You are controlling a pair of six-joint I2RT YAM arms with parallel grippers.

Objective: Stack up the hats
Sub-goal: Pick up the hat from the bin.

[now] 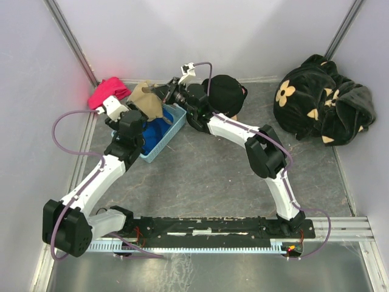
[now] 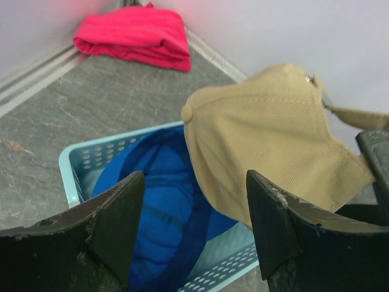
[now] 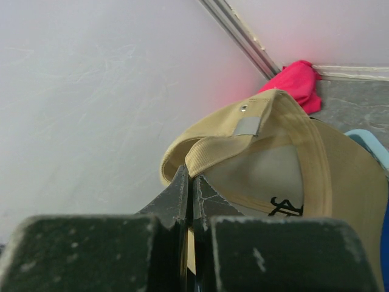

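Note:
My right gripper (image 1: 163,92) is shut on the rim of the tan hat (image 1: 146,99) and holds it in the air over the far end of the light blue basket (image 1: 176,125). The same tan hat fills the right wrist view (image 3: 292,176) and hangs in the left wrist view (image 2: 267,146). A bright blue hat (image 2: 152,213) lies inside the basket (image 2: 76,167), seen also from above (image 1: 157,131). My left gripper (image 2: 194,225) is open and empty well above the blue hat. A black hat (image 1: 223,92) lies at the back behind the right arm.
A red-pink cloth bundle (image 1: 108,91) sits in the back left corner, also in the left wrist view (image 2: 137,36). A big black plush fabric with beige flowers (image 1: 319,100) lies at the back right. Walls close in on three sides.

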